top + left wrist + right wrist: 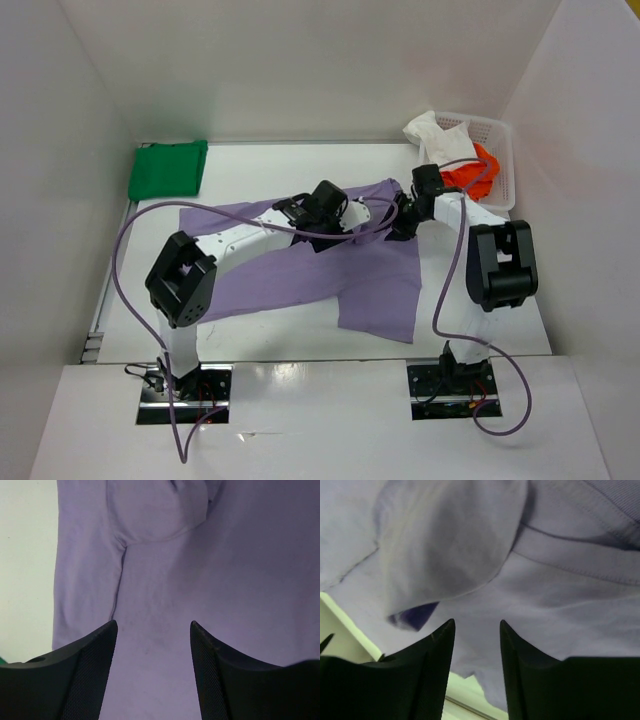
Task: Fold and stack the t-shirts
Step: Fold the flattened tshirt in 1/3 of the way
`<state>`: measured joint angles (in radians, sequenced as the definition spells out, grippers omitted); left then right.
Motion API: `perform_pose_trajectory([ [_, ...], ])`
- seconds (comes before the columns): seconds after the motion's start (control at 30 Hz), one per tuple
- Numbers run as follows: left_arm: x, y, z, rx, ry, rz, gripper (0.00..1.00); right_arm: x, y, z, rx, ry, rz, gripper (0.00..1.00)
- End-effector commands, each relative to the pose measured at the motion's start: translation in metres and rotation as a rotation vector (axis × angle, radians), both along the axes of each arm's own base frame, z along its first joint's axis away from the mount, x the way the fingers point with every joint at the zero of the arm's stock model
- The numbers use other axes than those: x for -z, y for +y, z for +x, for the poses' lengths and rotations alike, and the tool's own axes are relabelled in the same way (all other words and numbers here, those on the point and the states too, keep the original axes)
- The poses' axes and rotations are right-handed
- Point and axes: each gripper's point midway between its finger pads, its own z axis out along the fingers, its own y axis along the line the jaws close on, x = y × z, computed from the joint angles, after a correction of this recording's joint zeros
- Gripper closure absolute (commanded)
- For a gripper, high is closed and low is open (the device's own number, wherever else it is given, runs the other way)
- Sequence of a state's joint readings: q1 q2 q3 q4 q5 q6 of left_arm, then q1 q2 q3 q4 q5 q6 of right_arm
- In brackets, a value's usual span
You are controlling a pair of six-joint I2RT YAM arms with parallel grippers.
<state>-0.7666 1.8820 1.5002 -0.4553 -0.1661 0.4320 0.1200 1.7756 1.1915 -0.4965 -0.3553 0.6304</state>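
Observation:
The lavender-purple t-shirt (380, 290) lies spread and rumpled across the middle of the table. My left gripper (352, 222) hovers over its upper middle, open, with only flat cloth (225, 580) showing between the fingers (152, 625). From the right, my right gripper (402, 228) comes in at the shirt's far right part. It is open too (476, 622), just above a raised fold of lavender cloth (560, 610). A green t-shirt (167, 170) lies folded at the back left. The white t-shirt (435, 135) and the orange-red t-shirt (470, 172) are bunched at the back right.
A white mesh basket (505, 150) at the back right holds the white and orange-red shirts. White walls close in the table on the left, back and right. Purple cables loop from both arms over the near part of the table.

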Motion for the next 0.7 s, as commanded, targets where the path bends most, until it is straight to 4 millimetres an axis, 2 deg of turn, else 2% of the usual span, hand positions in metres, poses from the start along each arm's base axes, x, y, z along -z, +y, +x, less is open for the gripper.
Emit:
perform_pose_trajectory([
  [0.0,-0.010,-0.022,0.008,-0.036,0.014,-0.144,0.33,0.002,0.000,0.020,-0.002,-0.063,-0.017,0.53],
  [0.13,0.002,-0.028,0.003,-0.011,0.054,-0.149,0.30,0.022,0.000,0.022,-0.010,-0.018,-0.027,0.46],
  [0.17,0.007,-0.029,0.002,-0.014,0.071,-0.152,0.30,0.020,0.002,0.025,-0.015,-0.037,-0.015,0.43],
  [0.2,0.004,-0.032,0.003,-0.006,0.070,-0.165,0.30,0.022,0.004,0.027,-0.019,-0.039,-0.007,0.43],
  [0.23,0.009,-0.036,-0.001,0.000,0.095,-0.176,0.29,0.021,0.004,0.030,-0.019,-0.051,-0.005,0.43],
  [0.33,0.009,-0.040,-0.005,0.021,0.115,-0.193,0.27,0.024,0.005,0.039,-0.019,-0.058,-0.004,0.43],
  [0.43,0.013,-0.042,-0.003,0.022,0.115,-0.194,0.26,0.035,0.001,0.043,-0.005,-0.036,-0.034,0.43],
  [0.47,0.013,-0.042,-0.003,0.022,0.115,-0.194,0.26,0.042,-0.001,0.040,0.000,-0.012,-0.046,0.43],
  [0.67,0.016,-0.037,-0.002,0.008,0.110,-0.177,0.26,0.049,0.000,0.039,0.002,-0.008,-0.089,0.42],
])
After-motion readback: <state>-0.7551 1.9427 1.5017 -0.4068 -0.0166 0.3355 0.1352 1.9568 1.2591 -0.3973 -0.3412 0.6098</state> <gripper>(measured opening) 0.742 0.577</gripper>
